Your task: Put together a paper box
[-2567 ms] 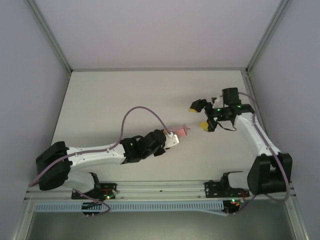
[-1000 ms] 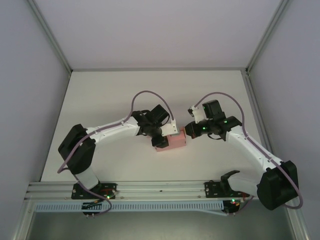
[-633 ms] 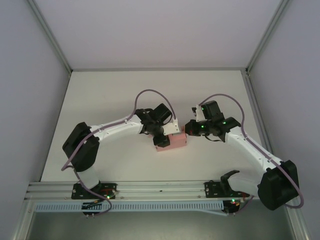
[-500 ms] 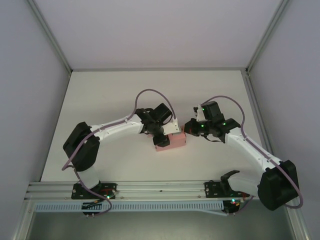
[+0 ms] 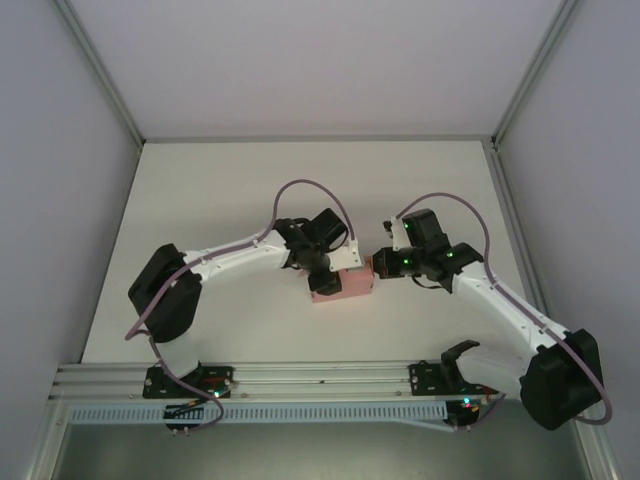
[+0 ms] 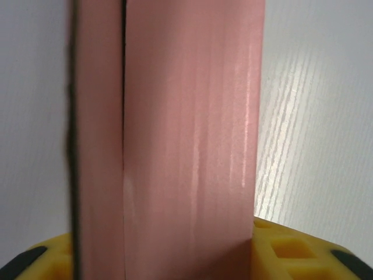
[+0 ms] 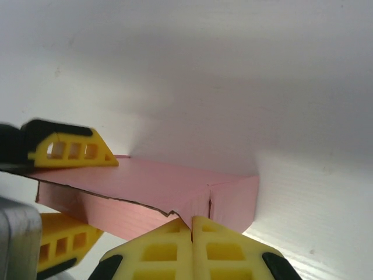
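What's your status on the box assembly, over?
Left gripper clamped across paper box. Right gripper shut, tips at its end. Box folded into shape. No obstruction.

R gripper (image 7: 192, 224) moved in: paper box (image 5: 350, 285) now touching its shut tips; L gripper (image 5: 318, 285) still at box end opp. R gripper

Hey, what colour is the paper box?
The paper box is plain pink, clearest in the left wrist view.
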